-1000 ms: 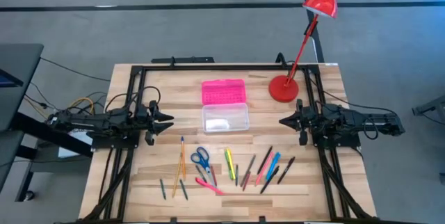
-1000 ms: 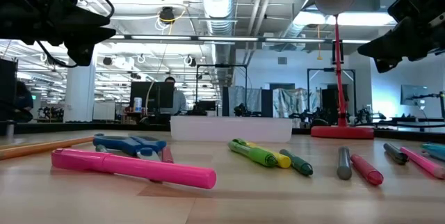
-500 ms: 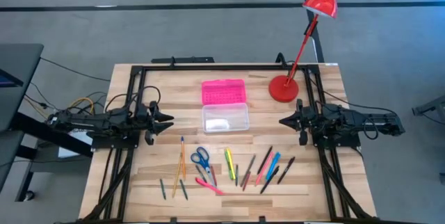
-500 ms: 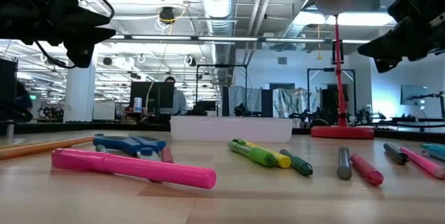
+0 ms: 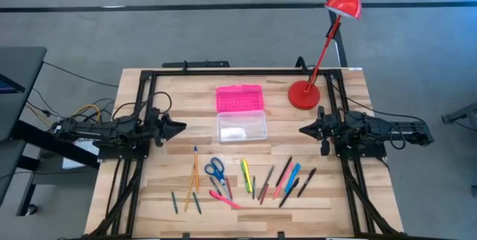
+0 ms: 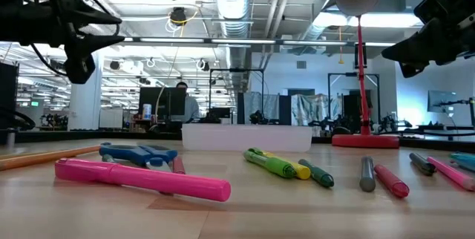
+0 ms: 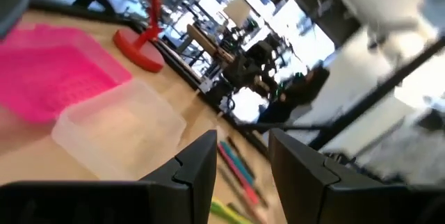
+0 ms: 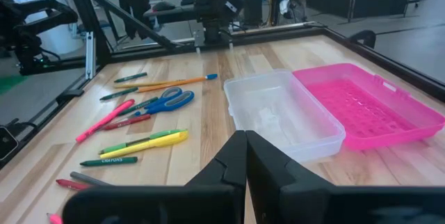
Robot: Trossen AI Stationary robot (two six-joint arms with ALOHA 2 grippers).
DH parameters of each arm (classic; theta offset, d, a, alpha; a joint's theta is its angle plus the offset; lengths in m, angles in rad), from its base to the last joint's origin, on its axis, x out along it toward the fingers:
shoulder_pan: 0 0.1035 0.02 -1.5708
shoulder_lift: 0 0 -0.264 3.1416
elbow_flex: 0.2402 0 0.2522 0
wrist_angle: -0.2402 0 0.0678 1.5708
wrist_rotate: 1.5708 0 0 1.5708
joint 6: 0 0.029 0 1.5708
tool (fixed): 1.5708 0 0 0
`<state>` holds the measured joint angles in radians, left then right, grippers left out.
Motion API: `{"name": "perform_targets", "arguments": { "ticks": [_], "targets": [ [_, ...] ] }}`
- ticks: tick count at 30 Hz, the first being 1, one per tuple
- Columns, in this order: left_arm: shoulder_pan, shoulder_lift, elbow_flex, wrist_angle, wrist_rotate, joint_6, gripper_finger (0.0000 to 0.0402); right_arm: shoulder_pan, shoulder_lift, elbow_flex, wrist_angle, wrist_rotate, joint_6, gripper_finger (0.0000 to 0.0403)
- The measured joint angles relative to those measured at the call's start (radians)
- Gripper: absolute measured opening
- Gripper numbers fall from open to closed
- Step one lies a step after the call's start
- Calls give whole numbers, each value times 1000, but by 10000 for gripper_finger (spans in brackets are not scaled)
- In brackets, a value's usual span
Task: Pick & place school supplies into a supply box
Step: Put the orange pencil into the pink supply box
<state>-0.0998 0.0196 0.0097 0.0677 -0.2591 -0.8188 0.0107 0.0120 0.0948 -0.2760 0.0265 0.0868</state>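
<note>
Left gripper [image 5: 179, 127] rolling since earlier frame, jaws now edge-on from above; everything else staying put. Left jaws standing apart, holding nothing, hovering over counter [image 5: 149, 165] left of box [image 5: 241, 126]. Right gripper [image 5: 304, 130] hovering right of box, jaws pressed together, empty. Box lying open mid-counter, pink lid [image 5: 240, 98] flat behind clear base. Supplies lying along near edge: scissors [image 5: 216, 169], pink marker [image 5: 223, 198], yellow marker [image 5: 244, 172].

The supply box [image 5: 241, 113] sits open at the table's [image 5: 350, 91] centre, lid toward 12 o'clock, with the lamp base [image 5: 303, 95] at its 2 o'clock. The school supplies [image 5: 246, 180] lie in a row toward 6 o'clock. The left claw [image 5: 179, 127] hangs at 9 o'clock of the box, the right claw [image 5: 302, 130] at 3 o'clock.
</note>
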Motion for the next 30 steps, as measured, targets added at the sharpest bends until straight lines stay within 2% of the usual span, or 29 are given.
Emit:
{"name": "perform_targets", "arguments": {
  "ticks": [6,12,16,19,23,27,30],
  "targets": [
    [0,0,0,4,-54,-15,125,0,0,-2,13,0,20,0],
    [0,0,0,9,-104,-15,125,0,0,-4,164,0,538,0],
    [0,0,0,9,-104,-17,125,0,0,-4,213,0,724,0],
    [0,0,0,8,-104,-45,125,0,0,-3,224,0,737,0],
    [1,0,0,9,-116,-16,125,0,0,-3,199,29,656,0],
    [1,0,0,9,-119,2,125,0,0,-3,209,29,800,0],
    [1,0,0,9,-114,-21,125,0,0,-3,217,69,812,0]
  ]
}}
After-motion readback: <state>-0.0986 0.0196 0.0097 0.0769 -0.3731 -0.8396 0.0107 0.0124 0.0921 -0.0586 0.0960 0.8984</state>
